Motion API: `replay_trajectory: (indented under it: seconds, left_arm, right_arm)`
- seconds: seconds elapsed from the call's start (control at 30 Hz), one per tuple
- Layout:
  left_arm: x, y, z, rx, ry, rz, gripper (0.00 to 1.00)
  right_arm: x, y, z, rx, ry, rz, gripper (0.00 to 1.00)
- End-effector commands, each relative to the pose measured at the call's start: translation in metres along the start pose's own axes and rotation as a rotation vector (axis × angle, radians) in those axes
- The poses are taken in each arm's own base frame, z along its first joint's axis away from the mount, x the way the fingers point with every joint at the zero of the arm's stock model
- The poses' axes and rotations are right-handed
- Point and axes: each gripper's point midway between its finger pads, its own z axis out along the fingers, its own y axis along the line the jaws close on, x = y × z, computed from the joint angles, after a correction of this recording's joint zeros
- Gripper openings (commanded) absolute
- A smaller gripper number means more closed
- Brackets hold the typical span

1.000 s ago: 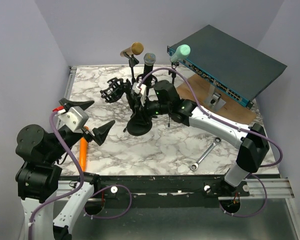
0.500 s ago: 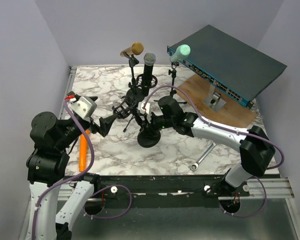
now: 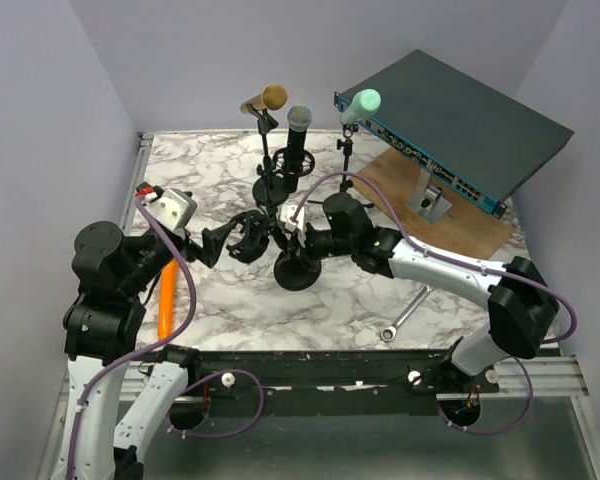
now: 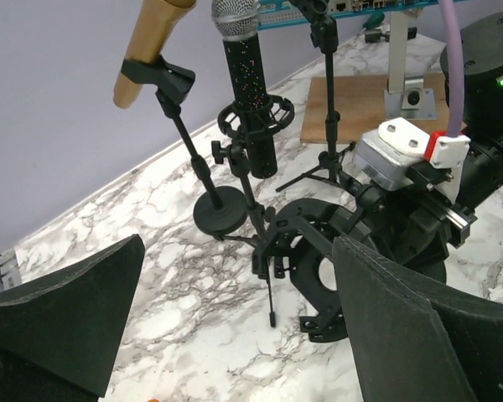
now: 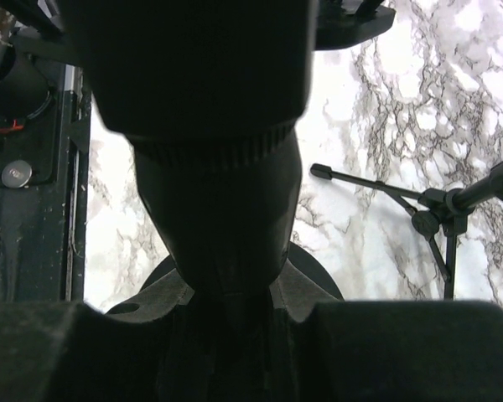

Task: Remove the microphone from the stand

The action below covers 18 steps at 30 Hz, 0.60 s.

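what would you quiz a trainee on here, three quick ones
1. True or false: the left gripper is open.
2. Which microphone stands nearest the rack unit? A gold-headed; B mint-headed microphone; C silver-headed.
3. What is the right gripper clamped on?
Key: 1 true; 2 B; 3 the stand with the round black base.

Left microphone (image 3: 265, 99), middle microphone (image 3: 298, 130), right microphone (image 3: 360, 102) in a row at far centre, shock-mount stand (image 3: 298, 270) just nearer, rack unit (image 3: 450, 120) far right above board (image 3: 410, 190), wrench (image 3: 410, 308) near right, pen-like tool (image 3: 167, 300) near left.
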Motion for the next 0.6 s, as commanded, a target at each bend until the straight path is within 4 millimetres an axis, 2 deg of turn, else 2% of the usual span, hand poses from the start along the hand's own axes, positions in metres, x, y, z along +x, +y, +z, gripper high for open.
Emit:
replay_trajectory:
  seconds: [0.0,0.1,0.2,0.57]
  left_arm:
    - [0.006,-0.012,0.009,0.082,-0.009,-0.021,0.99]
    - [0.006,-0.036,0.013,0.23,-0.012,-0.055,0.99]
    - [0.004,-0.048,0.019,0.331,0.003,-0.098,0.99]
    - [0.016,-0.049,0.047,0.487,0.122,0.005,0.99]
  right_arm:
    - [-0.042,-0.005,0.008,-0.036,-0.102,-0.051,0.01]
    - [-0.043,-0.002,0.013,-0.065,-0.104,-0.023,0.01]
    - [-0.046,0.001,0.016,-0.091,-0.111,0.0,0.01]
    - [-0.041,0.004,0.02,-0.13,-0.08,-0.027,0.01]
